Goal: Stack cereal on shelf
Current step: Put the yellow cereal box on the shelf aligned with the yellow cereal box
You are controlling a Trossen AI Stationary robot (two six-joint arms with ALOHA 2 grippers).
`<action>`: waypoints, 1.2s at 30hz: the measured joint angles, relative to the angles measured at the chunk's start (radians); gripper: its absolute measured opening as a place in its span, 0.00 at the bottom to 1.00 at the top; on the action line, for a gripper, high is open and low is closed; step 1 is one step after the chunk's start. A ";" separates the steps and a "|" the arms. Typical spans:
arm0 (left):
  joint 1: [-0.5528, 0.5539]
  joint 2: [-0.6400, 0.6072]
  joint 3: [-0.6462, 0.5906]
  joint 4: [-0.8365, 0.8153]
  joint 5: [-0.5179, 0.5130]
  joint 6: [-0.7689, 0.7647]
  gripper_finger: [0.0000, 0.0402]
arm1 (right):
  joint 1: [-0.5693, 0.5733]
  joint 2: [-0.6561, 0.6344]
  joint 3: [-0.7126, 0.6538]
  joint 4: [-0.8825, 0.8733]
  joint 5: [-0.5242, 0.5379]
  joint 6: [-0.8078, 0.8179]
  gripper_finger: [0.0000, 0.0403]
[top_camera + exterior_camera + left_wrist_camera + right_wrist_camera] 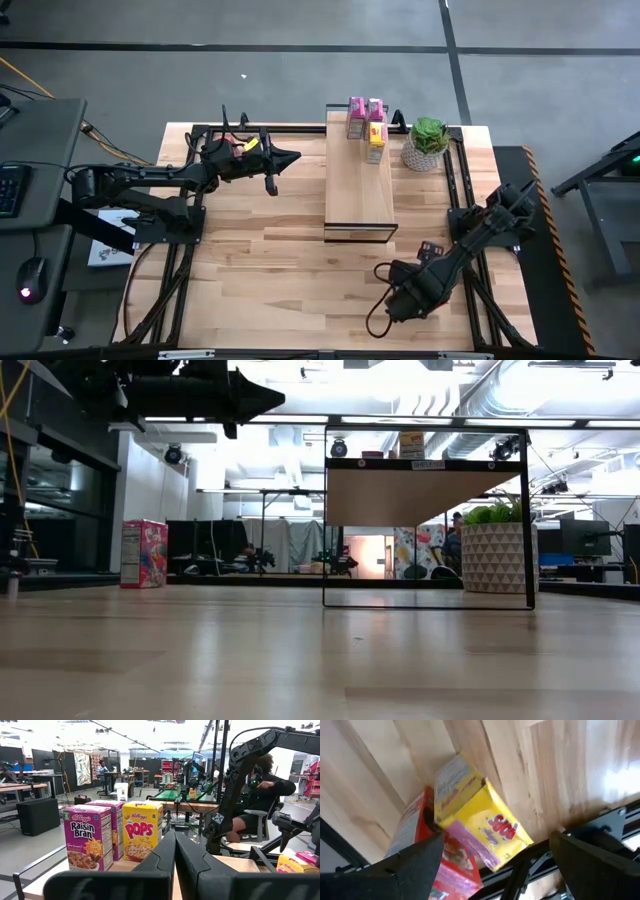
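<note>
Three cereal boxes stand upright at the far end of the shelf (360,190): two pink ones (356,117) (87,837) and a yellow one (376,142) (142,827). My left gripper (295,157) (175,840) hovers shut and level, left of the shelf and pointing at it. My right gripper (392,305) (495,840) points down near the table's front right, wide open. Below it a yellow box (480,820) and a red box (415,827) crowd together on the tabletop. In the high view the arm hides them.
A green potted plant (428,142) (497,550) stands right of the shelf's far end. Another pink box (143,553) stands at the far left in the low view. A dark frame rail (600,820) runs close by the three boxes. Bare planks (280,260) lie between the arms.
</note>
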 joint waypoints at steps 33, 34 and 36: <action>0.000 0.000 0.000 -0.002 0.000 0.000 0.00 | 0.016 0.003 -0.001 0.040 0.023 -0.111 0.89; 0.000 0.000 0.000 -0.002 0.000 0.000 0.00 | 0.016 0.004 -0.001 0.040 0.027 -0.110 0.89; 0.000 0.000 0.000 -0.002 0.000 -0.002 0.00 | 0.016 0.010 -0.001 0.040 0.034 -0.110 0.89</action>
